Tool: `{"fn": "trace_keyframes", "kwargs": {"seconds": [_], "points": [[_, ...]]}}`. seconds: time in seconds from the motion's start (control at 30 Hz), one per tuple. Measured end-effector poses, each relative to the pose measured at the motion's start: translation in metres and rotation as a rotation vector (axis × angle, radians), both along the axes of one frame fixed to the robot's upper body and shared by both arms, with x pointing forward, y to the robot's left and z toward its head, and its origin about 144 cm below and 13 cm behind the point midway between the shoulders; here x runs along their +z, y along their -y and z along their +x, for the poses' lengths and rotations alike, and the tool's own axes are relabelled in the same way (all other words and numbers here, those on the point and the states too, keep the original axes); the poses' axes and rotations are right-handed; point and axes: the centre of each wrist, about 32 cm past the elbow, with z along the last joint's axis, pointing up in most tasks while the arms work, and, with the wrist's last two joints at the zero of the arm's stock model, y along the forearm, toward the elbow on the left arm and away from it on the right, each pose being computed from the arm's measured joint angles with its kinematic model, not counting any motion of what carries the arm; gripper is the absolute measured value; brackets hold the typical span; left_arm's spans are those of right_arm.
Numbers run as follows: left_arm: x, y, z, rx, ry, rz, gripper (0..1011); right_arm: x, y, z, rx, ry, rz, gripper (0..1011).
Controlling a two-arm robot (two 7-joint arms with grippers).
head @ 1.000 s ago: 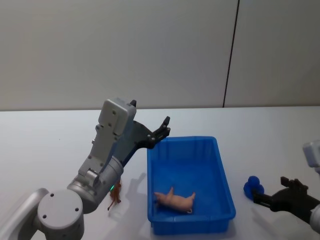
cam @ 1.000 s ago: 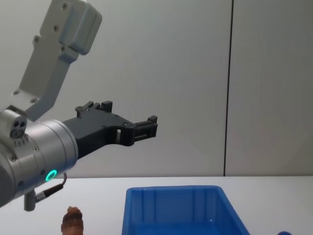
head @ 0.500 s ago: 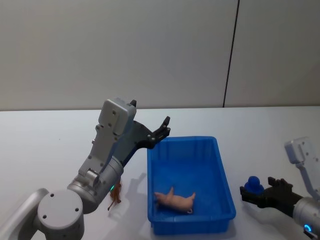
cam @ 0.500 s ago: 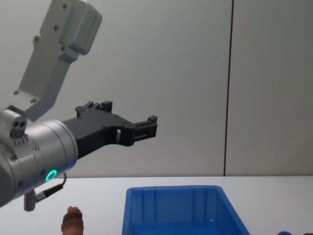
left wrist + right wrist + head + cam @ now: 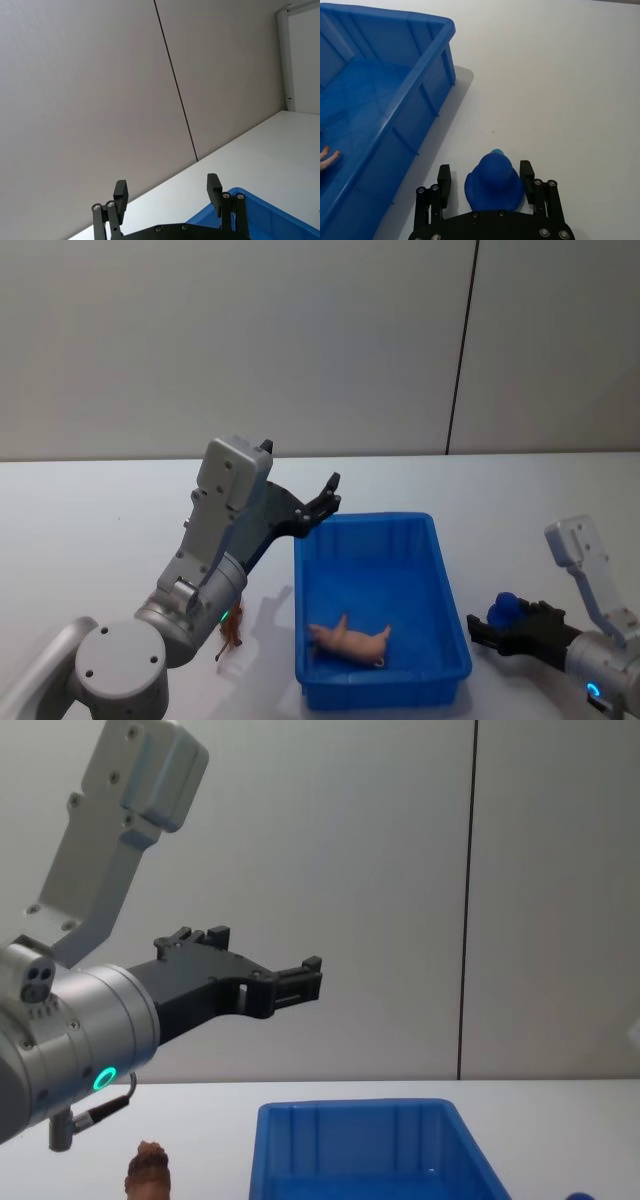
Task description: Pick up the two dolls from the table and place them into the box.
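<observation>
The pink pig [image 5: 350, 641] lies in the box [image 5: 365, 518] and the brown doll [image 5: 231, 632] stands on the desk [image 5: 80, 530] just left of it, so next I think the right end effector [image 5: 485, 171], open around a blue toy [image 5: 494, 186], must squeeze it, while the left end effector [image 5: 167, 184] hangs open up in the air.

- We see a plain white table [image 5: 90, 520].
- On it we find the blue box [image 5: 299, 610], a brown doll [image 5: 231, 633] just left of it, and a small blue toy [image 5: 505, 608] to its right.
</observation>
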Motion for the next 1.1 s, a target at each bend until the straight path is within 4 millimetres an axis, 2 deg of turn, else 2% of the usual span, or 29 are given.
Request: {"fn": "trace_keyframes", "kwargs": {"seconds": [0.07,0.17,0.37,0.77,1.1], "points": [[0.000,0.000,0.000,0.000,0.000,0.000,1001,0.000,-0.001,0.001,0.001,-0.001,-0.001,857],[0.000,0.000,0.000,0.000,0.000,0.000,1001,-0.001,-0.001,0.002,0.001,-0.002,-0.001,735],[0.000,0.000,0.000,0.000,0.000,0.000,1001,-0.002,-0.002,0.005,0.002,-0.005,0.000,585],[0.000,0.000,0.000,0.000,0.000,0.000,1001,-0.002,-0.002,0.004,0.003,0.009,0.001,498],[0.000,0.000,0.000,0.000,0.000,0.000,1001,0.016,0.000,0.004,0.006,0.119,0.014,427]]}}
